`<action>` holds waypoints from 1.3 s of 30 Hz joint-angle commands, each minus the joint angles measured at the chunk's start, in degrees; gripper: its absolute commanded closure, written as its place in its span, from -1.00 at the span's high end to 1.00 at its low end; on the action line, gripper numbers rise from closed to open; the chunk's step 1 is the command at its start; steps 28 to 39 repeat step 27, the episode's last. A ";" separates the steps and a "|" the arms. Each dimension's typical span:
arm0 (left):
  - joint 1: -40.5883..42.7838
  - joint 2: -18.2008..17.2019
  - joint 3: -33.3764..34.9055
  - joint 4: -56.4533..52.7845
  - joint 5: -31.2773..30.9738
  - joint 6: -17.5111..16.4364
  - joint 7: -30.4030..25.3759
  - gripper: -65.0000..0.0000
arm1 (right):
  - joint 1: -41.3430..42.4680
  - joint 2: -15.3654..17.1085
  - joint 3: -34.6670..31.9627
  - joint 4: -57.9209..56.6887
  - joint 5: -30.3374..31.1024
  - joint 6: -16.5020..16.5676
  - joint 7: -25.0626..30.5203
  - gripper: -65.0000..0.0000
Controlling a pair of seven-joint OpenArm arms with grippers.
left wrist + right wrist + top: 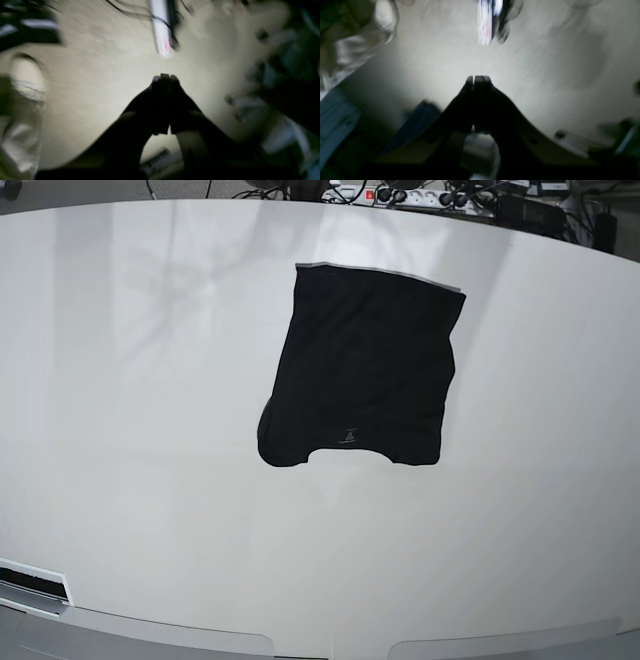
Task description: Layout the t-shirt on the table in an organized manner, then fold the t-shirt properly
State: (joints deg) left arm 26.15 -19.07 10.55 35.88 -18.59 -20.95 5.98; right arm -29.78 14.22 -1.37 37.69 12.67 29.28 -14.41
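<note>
T-shirt: black, folded flat on white surface. Left end effector and right end effector: closed, empty, apparently raised well apart from it; wrist views blurred.

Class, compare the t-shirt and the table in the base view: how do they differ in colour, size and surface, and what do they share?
The t-shirt is black; the table is white. The t-shirt is small and roughly rectangular with its sleeves folded in; the table is far larger, with curved edges. The t-shirt looks matte and soft; the table is glossy and shows reflections. Both lie flat, the t-shirt resting on the table.
</note>
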 commanded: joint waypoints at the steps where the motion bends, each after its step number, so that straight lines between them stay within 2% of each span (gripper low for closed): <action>1: -0.79 0.50 0.07 -0.20 0.24 1.44 -1.09 -1.00 | 0.28 0.00 -0.17 0.07 -1.07 -0.61 1.73 -1.00; 4: -4.17 2.86 0.07 -1.84 0.20 6.51 -4.04 -1.00 | 3.80 -1.16 -2.40 0.07 -2.56 -4.59 4.81 -1.00; 6: -6.29 4.37 0.07 -3.26 0.70 8.26 -6.38 -1.00 | 6.21 -2.14 -4.72 0.07 -2.82 -7.32 4.79 -1.00; 9: -8.90 6.62 0.07 -5.75 3.02 8.57 -9.29 -1.00 | 8.87 -3.96 -8.39 0.07 -5.99 -11.32 5.75 -1.00; 11: -9.90 7.89 0.07 -7.06 3.15 8.57 -10.38 -1.00 | 10.01 -5.18 -10.47 0.07 -7.61 -12.68 6.45 -1.00; 14: -10.97 9.38 0.07 -7.91 2.51 8.63 -10.73 -1.00 | 11.19 -6.78 -12.37 0.07 -8.59 -12.83 6.82 -1.00; 17: -11.65 9.73 0.70 -7.87 1.16 8.98 -10.71 -1.00 | 11.67 -7.93 -12.74 0.07 -8.68 -11.61 6.71 -1.00; 21: -13.20 9.68 5.38 -7.87 1.16 13.70 -10.80 -1.00 | 11.65 -8.72 -12.74 0.07 -8.68 -11.56 6.73 -1.00; 24: -13.68 9.68 8.55 -7.87 1.14 15.69 -11.26 -1.00 | 11.69 -8.83 -12.74 0.07 -8.68 -11.74 6.71 -1.00; 39: -13.60 9.70 8.87 -7.87 1.16 15.67 -11.85 -1.00 | 12.04 -8.81 -12.74 0.07 -8.70 -11.74 6.71 -1.00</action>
